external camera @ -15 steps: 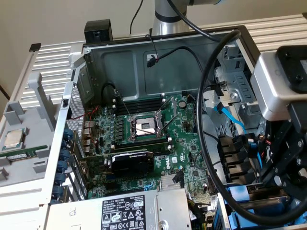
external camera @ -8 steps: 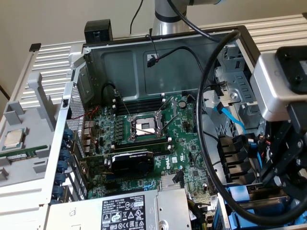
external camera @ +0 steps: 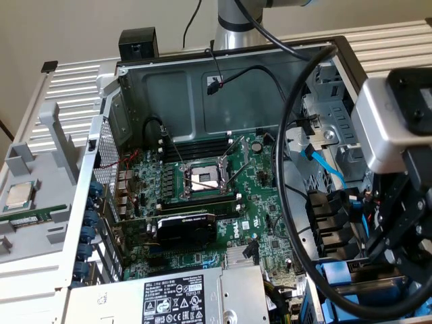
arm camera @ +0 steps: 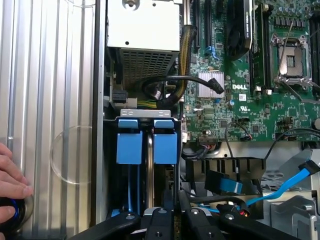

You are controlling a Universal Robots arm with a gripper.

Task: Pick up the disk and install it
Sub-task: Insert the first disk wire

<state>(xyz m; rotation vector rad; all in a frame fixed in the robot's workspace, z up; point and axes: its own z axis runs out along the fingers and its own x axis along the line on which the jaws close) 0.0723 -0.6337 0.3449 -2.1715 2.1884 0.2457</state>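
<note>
Well, from where I stand the claw [arm camera: 167, 214] has its jaws drawn nearly together, and they look pinched on the thin top edge of the disk [arm camera: 149, 165]. The disk stands on edge straight below the claw, already partway down in the drive bay [arm camera: 111, 165], with its blue carrier tabs [arm camera: 165, 148] showing on either side of the silver edge.

What worries me is how narrow that grip is. If the disk tilts even a little in the jaws, I reckon one carrier rail could catch on the bay's rim and jam instead of seating. A hard push then might slip the disk out of the pinch or bend the plastic.

A loose blue data cable [arm camera: 282, 190] lies just beside the claw, on the motherboard [arm camera: 260, 105] side. It could snag a finger linkage or get trapped under the carrier. The thick black cable [external camera: 291, 169] looping over the open case also hangs near the claw and could drag on something.

On the far side of the claw from the board, a person's hand [arm camera: 11, 182] rests on the ribbed table, well apart from the bay.
</note>
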